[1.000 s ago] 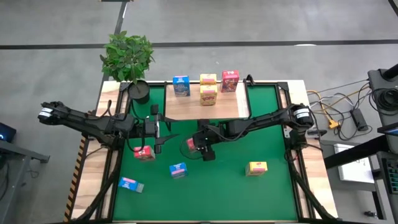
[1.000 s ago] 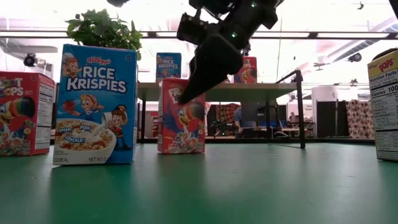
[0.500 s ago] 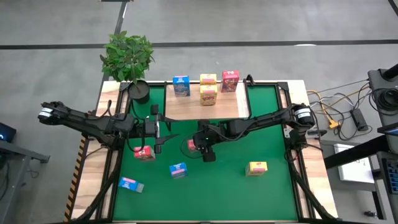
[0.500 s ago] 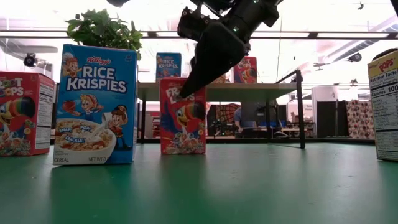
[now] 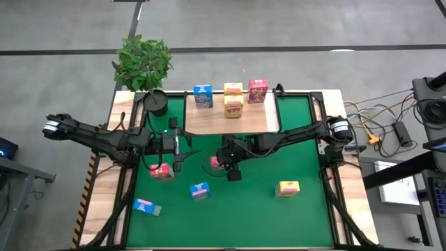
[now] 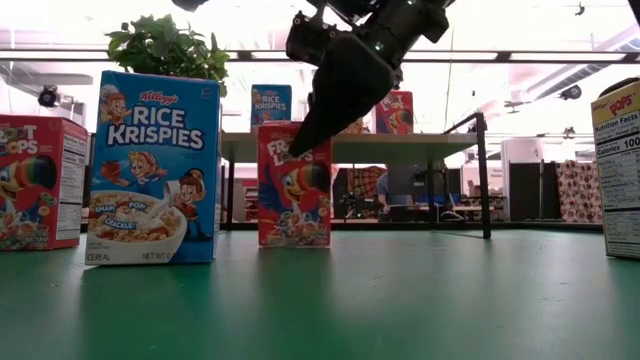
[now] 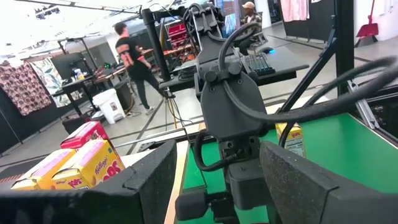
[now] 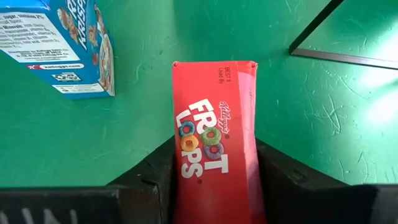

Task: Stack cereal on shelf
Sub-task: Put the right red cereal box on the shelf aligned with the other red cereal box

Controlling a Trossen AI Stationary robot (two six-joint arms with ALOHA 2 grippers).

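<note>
A red Froot Loops cereal box (image 6: 295,190) stands upright on the green mat at the table's middle, and my right gripper (image 5: 223,164) is shut on its top end (image 8: 214,149). My left gripper (image 5: 175,149) hovers open and level over the mat's left half, beside another red box (image 5: 162,171). The shelf (image 5: 230,118) at the far middle carries a blue box (image 5: 203,96), two yellow boxes (image 5: 233,97) one behind the other and a red box (image 5: 257,90). A blue Rice Krispies box (image 6: 152,165) stands on the mat. My right gripper pinches the red box's upper end between its two fingers, one on each wide face, just below the long edges of the top flap (image 8: 181,163). The fingers (image 6: 305,135) slant down from above. The box stands upright with its bottom on the mat.
A yellow box (image 5: 288,187) stands at the mat's right, and another box (image 5: 146,206) lies at the near left. A potted plant (image 5: 144,66) sits at the far left corner. Black frame legs (image 6: 485,175) hold up the shelf. A person moves in the room behind.
My right gripper's fingers have closed in on the red box's top. The box, slightly tilted a second ago, now stands straight on the mat.
</note>
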